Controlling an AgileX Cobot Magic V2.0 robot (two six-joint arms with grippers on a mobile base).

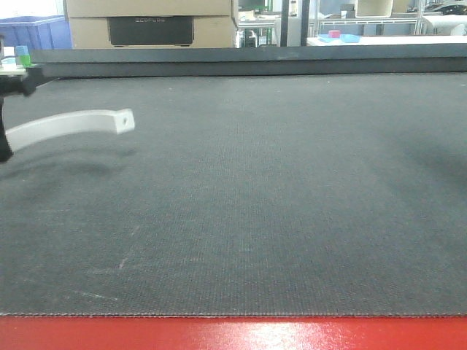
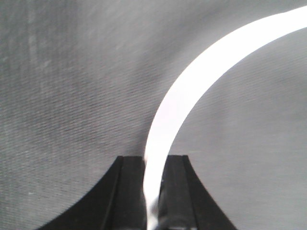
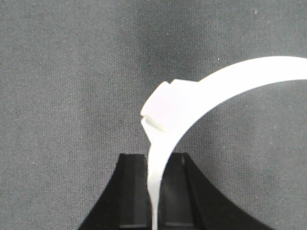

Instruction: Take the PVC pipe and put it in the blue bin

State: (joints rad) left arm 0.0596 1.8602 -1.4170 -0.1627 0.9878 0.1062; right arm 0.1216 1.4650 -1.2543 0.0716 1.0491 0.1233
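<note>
From my station, the biggest thing is one dark grey mat (image 1: 277,197) filling the front view, with one red strip (image 1: 233,334) along its near edge. Beyond its far edge stand two stacked cardboard boxes (image 1: 149,22) and, at the upper left, one blue bin (image 1: 36,33), cut off by the frame.

I count two curved white straps, one per arm. The front view shows only the left one, the curved white strap (image 1: 73,125), reaching in from the left edge above the mat, with a hole at its free end. The hand holding it is almost wholly out of that view.

The left wrist view shows the left gripper (image 2: 152,191) pinched tight on that strap, which arcs up and off to the right, blurred and overexposed. The right wrist view shows the right gripper (image 3: 153,191) clamped on the second strap (image 3: 230,79), which carries one small square white block (image 3: 165,108) that no other view shows.

I cannot make out the PVC pipe, so I cannot tell where it is.
</note>
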